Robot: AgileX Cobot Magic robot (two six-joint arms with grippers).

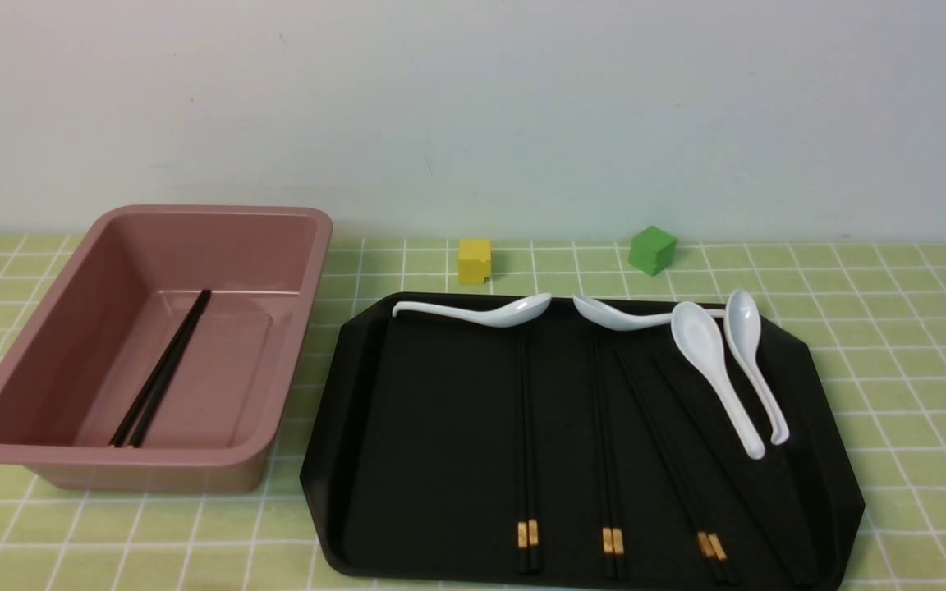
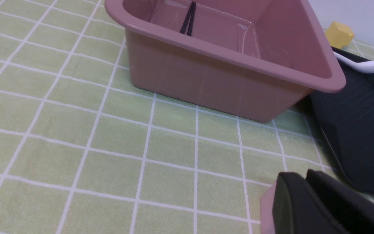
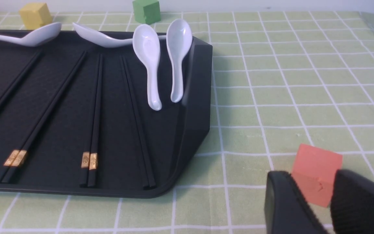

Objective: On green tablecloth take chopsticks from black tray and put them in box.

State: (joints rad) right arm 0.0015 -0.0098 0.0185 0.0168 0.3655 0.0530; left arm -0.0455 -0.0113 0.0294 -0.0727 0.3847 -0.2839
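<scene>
Checked green tablecloth (image 1: 892,345) covers the table under a pale wall (image 1: 473,107). One chopstick pair (image 1: 163,369) lies in the pink box (image 1: 46,345), more chopsticks (image 1: 528,460) on the black tray (image 1: 424,427). Left gripper (image 2: 307,182) looks nearly closed, empty; right gripper (image 3: 313,195) is above and short of an orange cube (image 3: 317,169), not holding it.

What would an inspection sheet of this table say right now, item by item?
Surface: green tablecloth, white checks, lying flat.
Job's things: box holds one pair of chopsticks; four more pairs lie in the black tray.
Clutter: four white spoons in the tray; yellow cube, green cube and orange cube on the cloth.
Grippers: left gripper near the box, empty, opening unclear; right gripper open, above and short of the orange cube.
Cables: nothing seen.
Surroundings: plain pale wall behind the table.
</scene>
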